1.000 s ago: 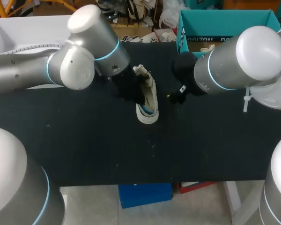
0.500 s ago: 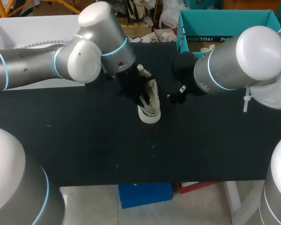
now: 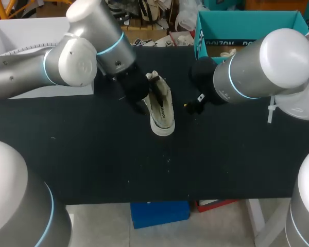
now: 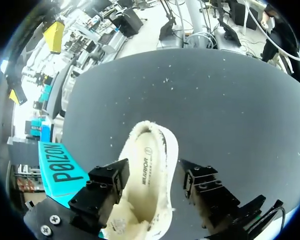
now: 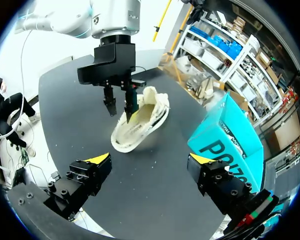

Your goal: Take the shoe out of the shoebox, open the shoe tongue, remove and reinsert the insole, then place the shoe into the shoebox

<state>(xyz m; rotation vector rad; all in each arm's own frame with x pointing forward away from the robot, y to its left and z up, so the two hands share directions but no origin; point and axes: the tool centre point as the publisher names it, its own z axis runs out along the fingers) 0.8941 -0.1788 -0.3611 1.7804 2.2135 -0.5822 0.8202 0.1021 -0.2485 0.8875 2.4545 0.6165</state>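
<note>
Shoe (image 3: 161,108) lies out of its teal shoebox (image 3: 216,38) near the middle of the black table (image 3: 144,170), its long axis running from the far side toward the robot, toe end farthest away. The left gripper (image 5: 120,107), the nearer one, hangs over the shoe with fingers parted, one tip apparently at the rim of the opening and the other outside it, though contact is hard to confirm. The right gripper (image 5: 150,160), spread wide and empty, hovers near the shoe's other flank, between shoe and shoebox, with nothing in the way
</note>
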